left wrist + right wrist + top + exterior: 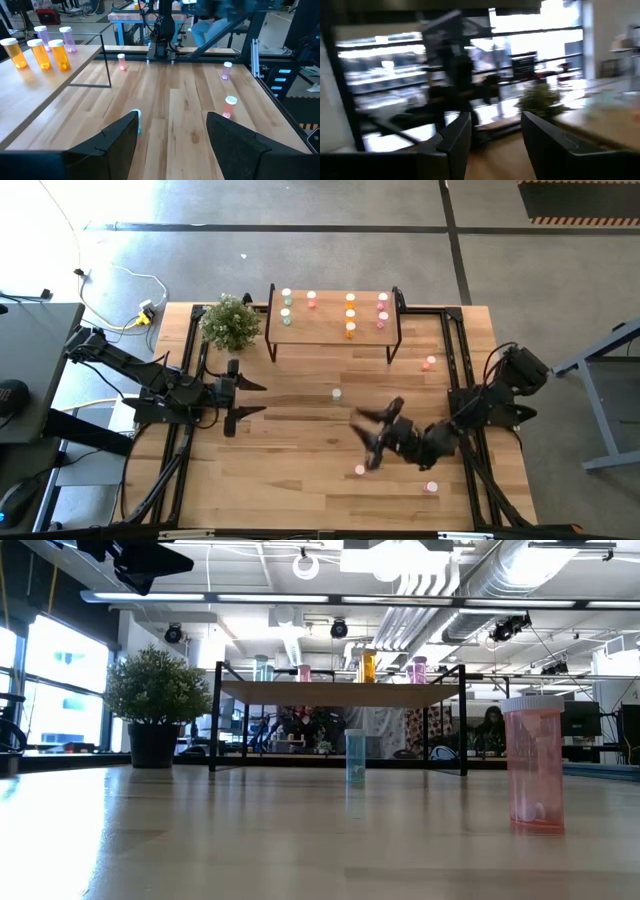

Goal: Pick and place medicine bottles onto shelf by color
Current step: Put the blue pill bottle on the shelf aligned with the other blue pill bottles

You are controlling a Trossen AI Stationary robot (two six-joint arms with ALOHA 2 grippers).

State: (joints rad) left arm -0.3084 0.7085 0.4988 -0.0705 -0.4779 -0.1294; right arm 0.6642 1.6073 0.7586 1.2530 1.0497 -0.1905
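Observation:
The shelf (335,330) stands at the table's far edge with several bottles on its wood top in rows: pale green, pink, orange (40,54) and magenta. Loose bottles stand upright on the table: a pale green one (336,393) mid-table, a pink one (430,362) right of the shelf, a pink one (360,470) and a magenta one (432,486) near the near edge. My right gripper (365,438) hovers open above the table between the green bottle and the near pink bottle. It holds nothing. My left gripper (255,398) waits open at the left.
A potted plant (231,322) stands left of the shelf. The shelf's thin black legs (107,60) come down to the table. Black frame rails run along both sides of the table. Bare wood lies between the two grippers and in front of the shelf.

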